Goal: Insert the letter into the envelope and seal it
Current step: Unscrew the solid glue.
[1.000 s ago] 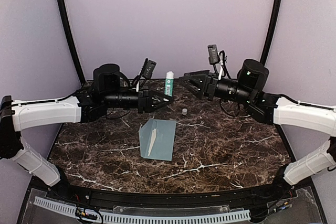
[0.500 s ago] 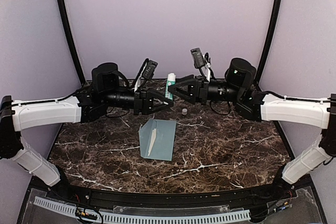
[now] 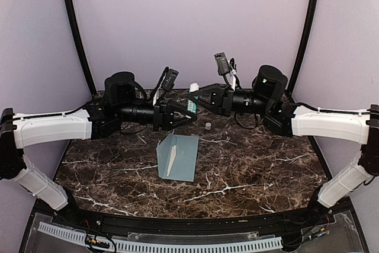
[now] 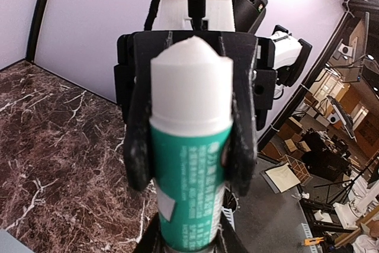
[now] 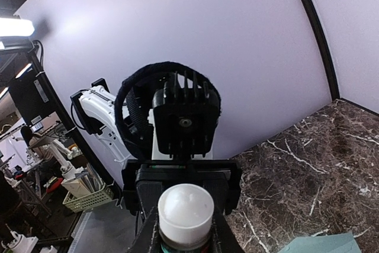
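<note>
Two grippers are pinching one glue stick beyond the envelope: left gripper gripping its green body, right gripper the green just below its white end.

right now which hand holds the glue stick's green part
Both hands: the left grips the glue stick by its green body; the right hand pinches the green just below the white tip.

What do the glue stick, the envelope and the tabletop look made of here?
Glue stick: smooth plastic, apparently; white top with a slight sheen, printed green label.
Envelope: matte blue-grey paper, thin, flat, sharply creased.
Tabletop: dark marble look, white veins; stone or printed laminate, cannot tell.
</note>
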`<state>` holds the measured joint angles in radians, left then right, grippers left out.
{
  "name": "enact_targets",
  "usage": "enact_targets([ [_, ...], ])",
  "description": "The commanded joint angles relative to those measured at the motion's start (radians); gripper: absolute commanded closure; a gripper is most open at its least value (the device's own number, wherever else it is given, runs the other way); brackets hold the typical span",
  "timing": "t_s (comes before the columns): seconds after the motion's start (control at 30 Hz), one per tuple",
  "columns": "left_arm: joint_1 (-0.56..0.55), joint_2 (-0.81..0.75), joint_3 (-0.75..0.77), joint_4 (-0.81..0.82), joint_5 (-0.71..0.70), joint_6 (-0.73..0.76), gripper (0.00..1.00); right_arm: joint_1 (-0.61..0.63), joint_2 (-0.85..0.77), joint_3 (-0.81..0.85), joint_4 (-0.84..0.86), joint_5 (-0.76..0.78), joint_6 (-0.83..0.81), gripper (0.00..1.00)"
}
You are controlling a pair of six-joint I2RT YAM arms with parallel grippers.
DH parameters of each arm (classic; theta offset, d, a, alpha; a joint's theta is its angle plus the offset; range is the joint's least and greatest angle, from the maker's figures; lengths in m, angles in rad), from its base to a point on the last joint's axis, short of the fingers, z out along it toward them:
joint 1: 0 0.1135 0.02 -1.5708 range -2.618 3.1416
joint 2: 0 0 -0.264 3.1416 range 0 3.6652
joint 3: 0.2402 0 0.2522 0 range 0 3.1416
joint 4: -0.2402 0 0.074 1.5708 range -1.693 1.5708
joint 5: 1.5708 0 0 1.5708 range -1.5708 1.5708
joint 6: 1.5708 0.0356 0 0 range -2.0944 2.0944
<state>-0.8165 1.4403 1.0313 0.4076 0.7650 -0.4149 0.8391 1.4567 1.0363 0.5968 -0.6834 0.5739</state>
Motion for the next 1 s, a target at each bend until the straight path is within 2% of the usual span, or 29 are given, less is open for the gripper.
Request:
enact_targets([
  [0.0,-0.005,-0.044,0.019,-0.084,-0.167,0.075,1.00,0.028,-0.010,0.026,-0.018,0.103,-0.038,0.95],
  [0.27,-0.049,-0.018,0.082,-0.283,-0.511,0.172,1.00,0.106,0.031,0.122,-0.235,0.423,-0.118,0.97],
  [0.4,-0.065,-0.004,0.098,-0.323,-0.613,0.182,1.00,0.149,0.079,0.189,-0.316,0.569,-0.125,0.98],
  [0.6,-0.070,-0.010,0.098,-0.345,-0.737,0.166,1.00,0.212,0.138,0.266,-0.421,0.802,-0.127,0.98],
  [0.73,-0.069,-0.004,0.098,-0.339,-0.712,0.164,1.00,0.229,0.159,0.292,-0.438,0.851,-0.114,0.98],
  [0.83,-0.071,0.002,0.099,-0.330,-0.676,0.156,1.00,0.230,0.160,0.304,-0.440,0.852,-0.114,0.93],
  [0.97,-0.069,-0.008,0.094,-0.316,-0.648,0.145,1.00,0.227,0.118,0.275,-0.427,0.855,-0.133,0.72],
])
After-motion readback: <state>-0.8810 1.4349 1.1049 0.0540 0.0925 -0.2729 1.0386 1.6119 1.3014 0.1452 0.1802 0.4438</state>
